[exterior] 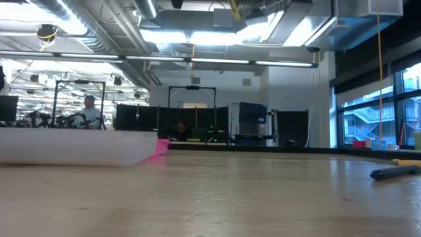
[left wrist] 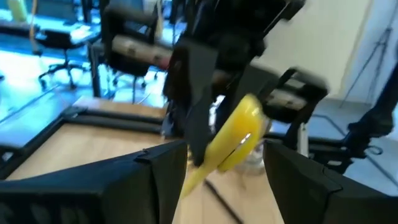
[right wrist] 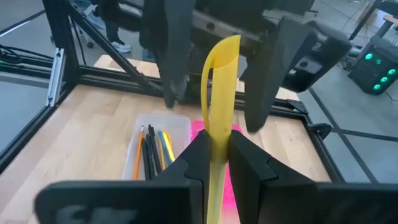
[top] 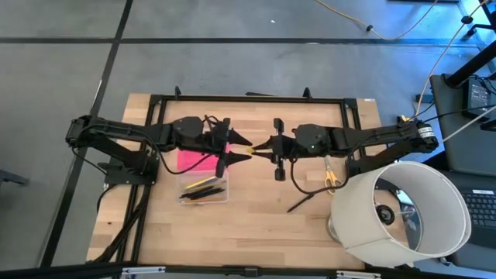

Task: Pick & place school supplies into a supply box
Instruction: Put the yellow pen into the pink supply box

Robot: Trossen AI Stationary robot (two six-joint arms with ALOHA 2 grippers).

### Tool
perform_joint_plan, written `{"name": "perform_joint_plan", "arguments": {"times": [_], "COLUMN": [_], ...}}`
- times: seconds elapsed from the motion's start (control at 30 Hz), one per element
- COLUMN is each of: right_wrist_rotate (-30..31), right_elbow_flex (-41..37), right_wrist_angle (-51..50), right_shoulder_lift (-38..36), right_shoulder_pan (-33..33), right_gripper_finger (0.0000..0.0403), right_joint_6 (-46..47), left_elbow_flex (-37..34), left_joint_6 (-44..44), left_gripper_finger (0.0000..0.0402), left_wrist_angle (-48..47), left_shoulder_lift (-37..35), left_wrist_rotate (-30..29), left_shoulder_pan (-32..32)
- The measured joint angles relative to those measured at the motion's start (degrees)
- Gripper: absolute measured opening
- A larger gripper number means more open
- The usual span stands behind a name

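Note:
My right gripper (top: 267, 147) is shut on a long flat yellow supply (right wrist: 219, 93) high above the table's middle. Its free end (right wrist: 227, 45) reaches between the fingers of my left gripper (top: 231, 149), which stands open around it with a gap on each side. Below them the clear supply box (top: 205, 191) rests on the table with several pens and pencils (right wrist: 152, 149) inside. Its pink lid (top: 194, 160) lies flat beside it. Yellow-handled scissors (top: 331, 172) and a black pen (top: 302, 203) lie on the wood to the right. My right gripper pinches the yellow supply's near part (right wrist: 217, 163) between its two fingers. The fingers come about level from the table's right and lie along it. The supply juts out past the fingertips toward my left gripper, lifted clear of the table.
A large white lampshade (top: 403, 213) lies at the table's near right corner. A black frame (top: 248, 99) borders the far side of the table. The low view shows the box (exterior: 79, 148), the lid's pink edge (exterior: 160, 148) and the black pen (exterior: 395, 172).

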Motion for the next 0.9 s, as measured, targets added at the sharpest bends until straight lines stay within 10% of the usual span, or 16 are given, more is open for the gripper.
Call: {"name": "perform_joint_plan", "arguments": {"times": [0.37,0.9], "right_wrist_rotate": [0.02,0.01], "right_elbow_flex": [-0.02,-0.09], "right_wrist_angle": [3.97,3.96], "right_shoulder_lift": [0.16,1.4], "right_shoulder_pan": [0.0,0.0], "right_gripper_finger": [0.0047,0.0049], "right_joint_6": [0.09,0.07], "left_elbow_flex": [0.0,0.0], "left_joint_6": [1.72,5.05], "left_gripper_finger": [0.0188,0.006], "left_wrist_angle": [2.93,5.81], "left_shoulder_lift": [0.68,0.72], "left_wrist_rotate": [-2.04,0.18], "left_shoulder_pan": [0.07,0.07]}}
